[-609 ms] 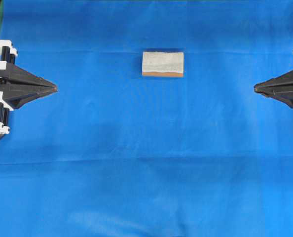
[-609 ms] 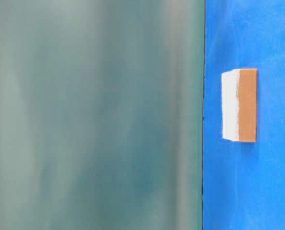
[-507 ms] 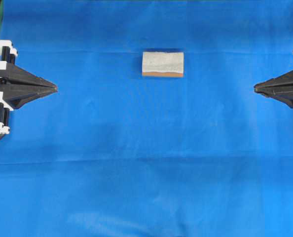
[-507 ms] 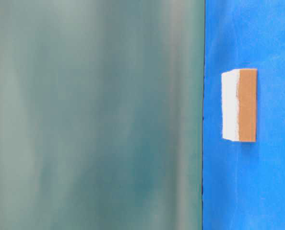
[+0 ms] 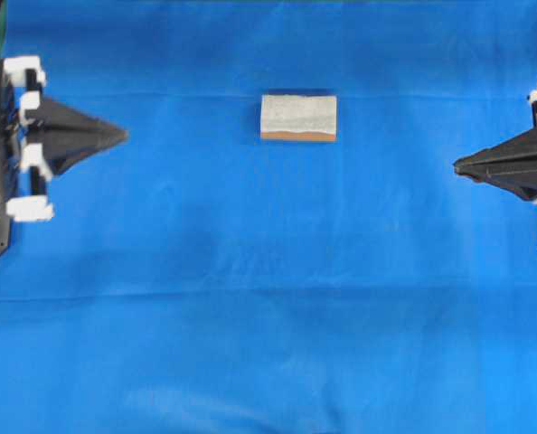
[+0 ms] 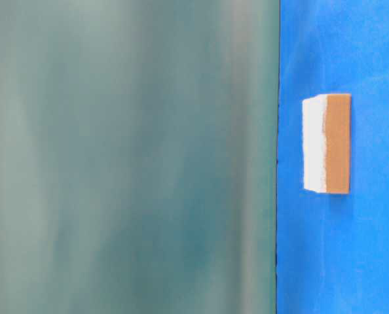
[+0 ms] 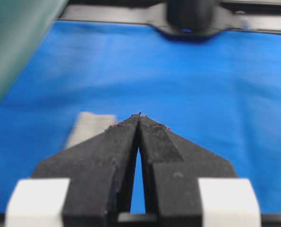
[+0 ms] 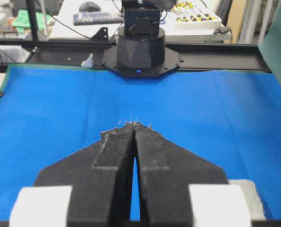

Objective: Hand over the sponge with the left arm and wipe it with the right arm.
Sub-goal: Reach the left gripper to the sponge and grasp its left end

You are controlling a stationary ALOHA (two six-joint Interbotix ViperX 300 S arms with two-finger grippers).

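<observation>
Swinging toward the sponge (image 5: 298, 117), the left gripper (image 5: 122, 136) has advanced, fingertips pressed together like the right gripper (image 5: 458, 165), since grasping remains ahead.

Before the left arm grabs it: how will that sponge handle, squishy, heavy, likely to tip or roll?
The sponge looks like orange-brown foam under a whitish layer, so it probably compresses under the jaws and weighs little. It lies flat as a low rectangular block on the blue cloth, so tipping or rolling seems unlikely. Pushed, it may drag and wrinkle the cloth rather than slide cleanly.
</observation>
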